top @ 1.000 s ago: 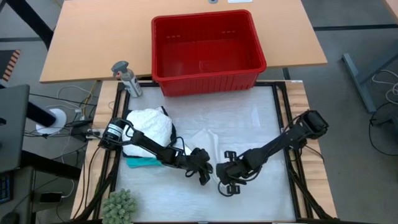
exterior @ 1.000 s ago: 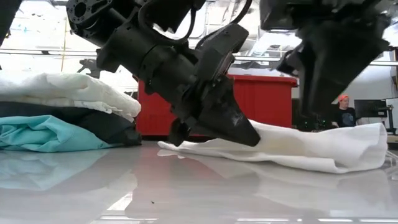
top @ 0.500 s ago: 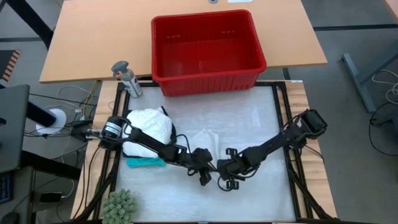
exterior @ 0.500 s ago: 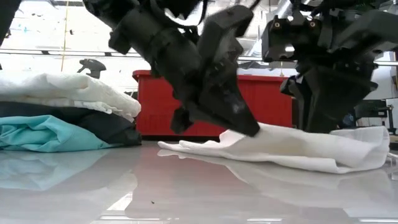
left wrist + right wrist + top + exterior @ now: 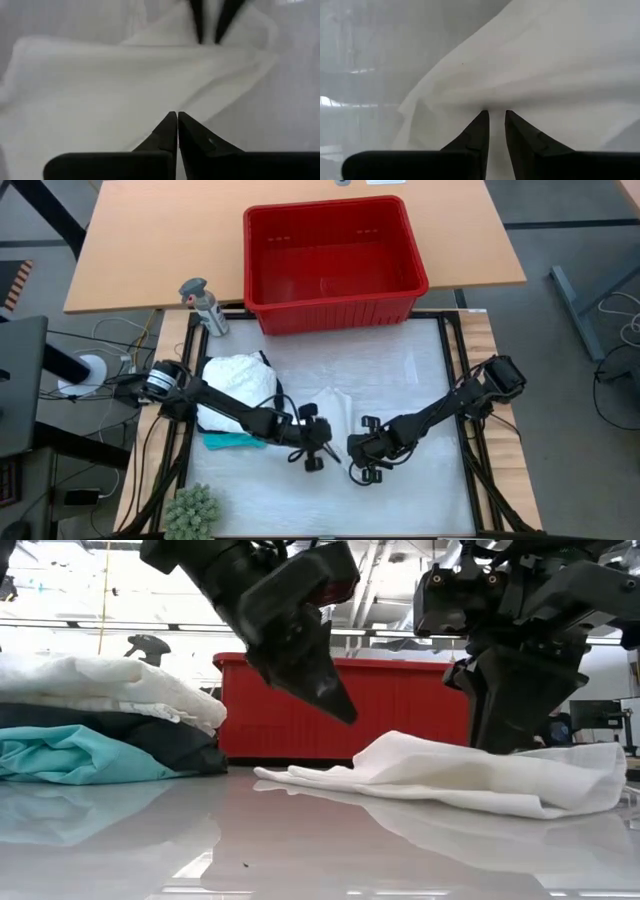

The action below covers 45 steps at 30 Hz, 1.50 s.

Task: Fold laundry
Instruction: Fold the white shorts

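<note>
One white garment (image 5: 470, 772) flat, three garments stacked (image 5: 100, 730), two grippers above

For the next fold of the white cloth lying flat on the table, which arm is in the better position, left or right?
Probably the right. The right end effector is down at the white cloth, its tips at a crease with a small gap between them. The left end effector is shut on nothing and hangs clear above the cloth.

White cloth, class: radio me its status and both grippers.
Left gripper shut, empty, lifted above the white cloth. Right gripper down on the cloth, jaws nearly closed, grip uncertain. Cloth flat, crumpled, unfolded. Nothing obstructing.
</note>
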Tool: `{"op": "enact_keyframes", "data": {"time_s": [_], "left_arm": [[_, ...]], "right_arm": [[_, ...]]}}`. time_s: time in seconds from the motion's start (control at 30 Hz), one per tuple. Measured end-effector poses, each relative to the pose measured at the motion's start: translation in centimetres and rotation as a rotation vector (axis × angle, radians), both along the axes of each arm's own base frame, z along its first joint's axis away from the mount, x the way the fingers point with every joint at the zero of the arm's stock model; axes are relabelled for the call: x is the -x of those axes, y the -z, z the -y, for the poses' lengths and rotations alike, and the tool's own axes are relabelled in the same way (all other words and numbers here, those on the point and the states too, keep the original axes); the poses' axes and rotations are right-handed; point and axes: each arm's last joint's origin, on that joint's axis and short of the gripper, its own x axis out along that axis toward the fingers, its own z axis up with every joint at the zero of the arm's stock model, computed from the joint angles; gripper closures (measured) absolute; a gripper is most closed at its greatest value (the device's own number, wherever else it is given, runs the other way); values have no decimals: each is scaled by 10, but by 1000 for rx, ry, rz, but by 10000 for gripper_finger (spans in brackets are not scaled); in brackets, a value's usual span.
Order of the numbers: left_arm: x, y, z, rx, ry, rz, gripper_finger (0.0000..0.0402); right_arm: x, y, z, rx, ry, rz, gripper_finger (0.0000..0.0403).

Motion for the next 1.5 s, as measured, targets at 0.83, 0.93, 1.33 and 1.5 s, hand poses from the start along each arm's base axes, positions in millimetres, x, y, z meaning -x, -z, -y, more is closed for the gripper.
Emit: {"op": "enact_keyframes", "data": {"time_s": [0.83, 0.93, 1.33, 1.5], "left_arm": [[-7, 15, -12, -267, 276, -40, 234], [-7, 17, -6, -287, 293, -29, 236], [-15, 22, 9, -351, 331, 15, 237], [-20, 29, 7, -361, 336, 17, 238]], "right_arm": [[0, 0, 0, -7, 3, 0, 316], [0, 0, 0, -8, 4, 1, 316], [-1, 0, 2, -12, 19, -2, 316], [-1, 0, 2, -13, 19, 0, 316]]}}
